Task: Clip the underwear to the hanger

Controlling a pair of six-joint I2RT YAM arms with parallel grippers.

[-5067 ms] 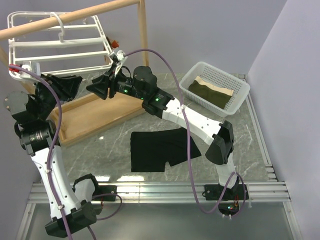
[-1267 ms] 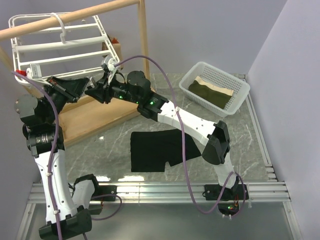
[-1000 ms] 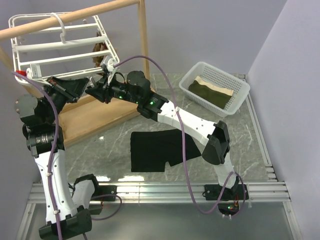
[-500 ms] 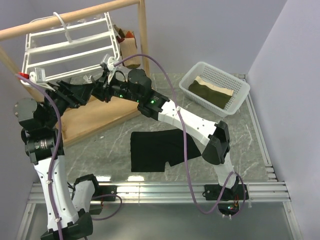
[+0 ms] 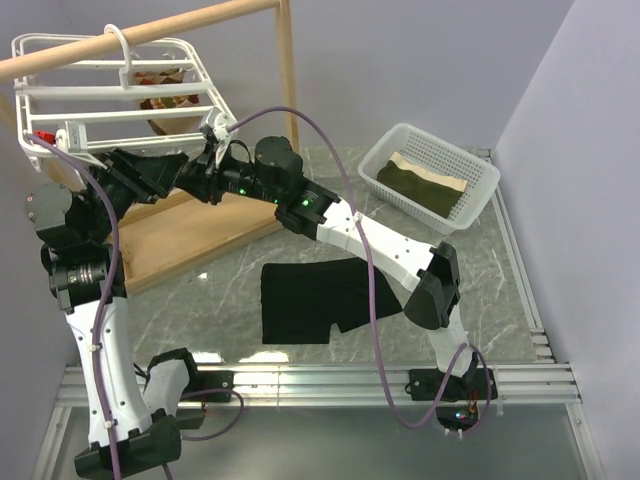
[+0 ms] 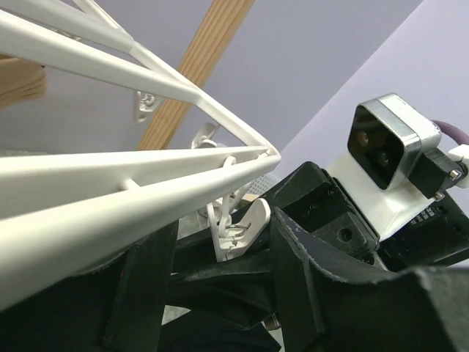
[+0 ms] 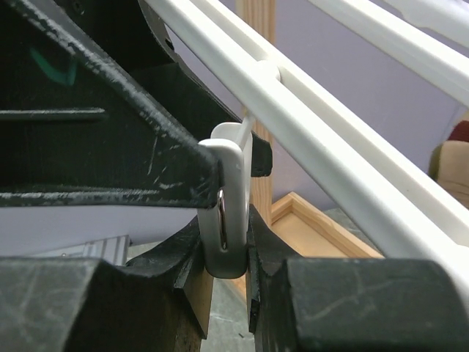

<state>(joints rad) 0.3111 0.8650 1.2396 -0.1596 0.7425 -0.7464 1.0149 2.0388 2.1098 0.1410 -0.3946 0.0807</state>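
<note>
While the right claw (image 7: 229,253) is pinching a clip (image 7: 233,198) on the hanger (image 5: 120,95) and the left claw (image 6: 220,286) is gaping open beside it, the underwear (image 5: 320,300) is lying flat on the desk (image 5: 500,290); limp and light, it's likely wanting a waistband pinch

- Wooden pole (image 5: 200,21): upper left of frame, horizontal, joined to an upright post (image 5: 288,80).
- Wooden base board (image 5: 190,235): left centre, on grey marbled tabletop (image 5: 490,290).
- White mesh basket (image 5: 472,212): upper right, containing folded olive-and-tan cloth (image 5: 420,180).
</note>
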